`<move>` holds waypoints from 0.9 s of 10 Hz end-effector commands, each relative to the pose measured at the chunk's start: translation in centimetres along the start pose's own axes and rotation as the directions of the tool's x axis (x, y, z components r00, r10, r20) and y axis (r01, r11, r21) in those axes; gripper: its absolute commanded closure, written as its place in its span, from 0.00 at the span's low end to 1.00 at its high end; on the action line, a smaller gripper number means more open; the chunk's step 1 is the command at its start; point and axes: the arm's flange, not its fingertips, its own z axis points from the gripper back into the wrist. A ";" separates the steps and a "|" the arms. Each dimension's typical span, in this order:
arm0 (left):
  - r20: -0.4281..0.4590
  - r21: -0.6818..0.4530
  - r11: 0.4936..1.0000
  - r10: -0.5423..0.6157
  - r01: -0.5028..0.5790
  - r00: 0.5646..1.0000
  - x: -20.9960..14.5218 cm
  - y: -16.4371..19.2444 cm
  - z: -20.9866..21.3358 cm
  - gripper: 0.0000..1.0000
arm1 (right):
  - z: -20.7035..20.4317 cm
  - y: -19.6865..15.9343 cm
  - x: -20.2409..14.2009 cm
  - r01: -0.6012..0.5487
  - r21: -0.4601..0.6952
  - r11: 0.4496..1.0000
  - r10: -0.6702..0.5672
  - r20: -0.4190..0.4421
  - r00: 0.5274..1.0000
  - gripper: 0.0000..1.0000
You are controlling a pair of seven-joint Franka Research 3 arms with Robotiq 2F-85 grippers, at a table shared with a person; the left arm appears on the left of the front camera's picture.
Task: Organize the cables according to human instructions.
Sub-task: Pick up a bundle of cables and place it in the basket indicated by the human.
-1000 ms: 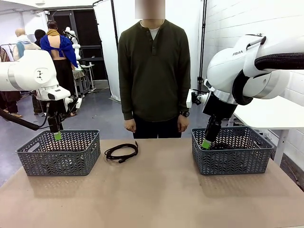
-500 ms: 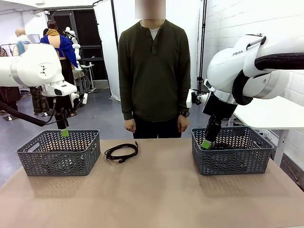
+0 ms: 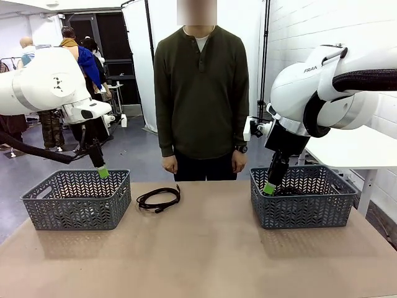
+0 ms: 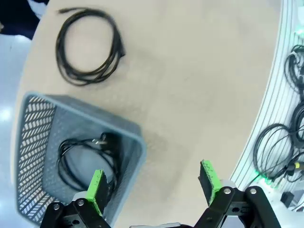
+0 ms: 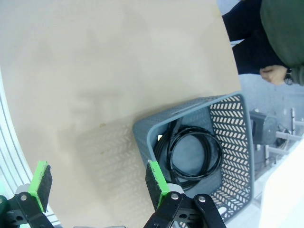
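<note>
Cable (image 3: pixel 159 199) loose on the table, one coiled loop between the two baskets, nearer the left basket (image 3: pixel 75 200). Left wrist view shows the same loop (image 4: pixel 89 47) flat on bare tabletop, plug end off to one side, and another cord (image 4: pixel 85 161) already lying in the basket below.

Left gripper (image 3: pixel 102 172) wide open, empty, hanging above that basket's far right corner. Right gripper (image 3: pixel 268 188) also wide open and empty, at the near left rim of the right basket (image 3: pixel 304 197), which holds coiled cord (image 5: pixel 192 152).

Person (image 3: pixel 201 93) stands at the far edge, hands down, no pointing visible; which basket is wanted cannot be told.

Likely step: left arm goes for the loose loop. Do it well by coming straight down over one strand of the coil, fingers straddling it, not the hollow middle. Cord is limp; expect it to droop and drag, so lift high enough to clear the basket rim.
</note>
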 end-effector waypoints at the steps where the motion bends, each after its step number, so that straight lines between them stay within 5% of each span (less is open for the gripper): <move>1: 0.057 0.038 0.999 -0.002 0.000 0.998 -0.5 -2.9 -1.0 0.00 | 0.0 -0.1 0.0 0.004 -0.005 1.000 -0.004 -0.005 1.000 0.00; 6: 0.092 0.103 0.991 -0.097 0.087 0.991 1.3 -7.5 -2.8 0.00 | 0.0 -0.1 0.0 0.004 -0.005 1.000 -0.004 -0.005 1.000 0.00; 8: 0.011 0.034 0.998 -0.058 0.058 0.998 1.8 -6.7 -2.9 0.00 | 0.0 -0.1 0.0 0.004 -0.005 1.000 -0.004 -0.005 1.000 0.00; 9: 0.070 0.094 0.991 -0.105 0.099 0.992 1.9 -7.4 -2.9 0.00 | 0.0 -0.1 0.0 0.004 -0.005 1.000 -0.004 -0.005 1.000 0.00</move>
